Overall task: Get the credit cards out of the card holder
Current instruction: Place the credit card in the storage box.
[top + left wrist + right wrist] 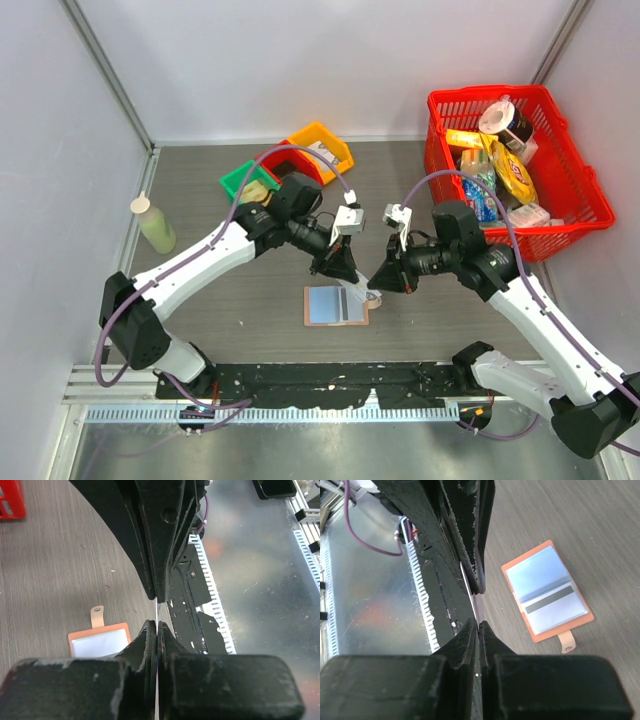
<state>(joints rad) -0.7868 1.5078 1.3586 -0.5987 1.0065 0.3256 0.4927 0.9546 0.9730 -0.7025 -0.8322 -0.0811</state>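
The card holder lies open on the table, tan-pink with a blue-grey lining and its snap tab to the right. It also shows in the left wrist view and the right wrist view. A pale card with a dark stripe sits in its pocket. My left gripper and right gripper meet tip to tip high above the holder. Both are shut on one thin credit card, seen edge-on as a white line in both wrist views.
A red basket full of groceries stands at the back right. Green, red and orange bins stand at the back centre. A pale green bottle stands at the left. A black rail runs along the near edge.
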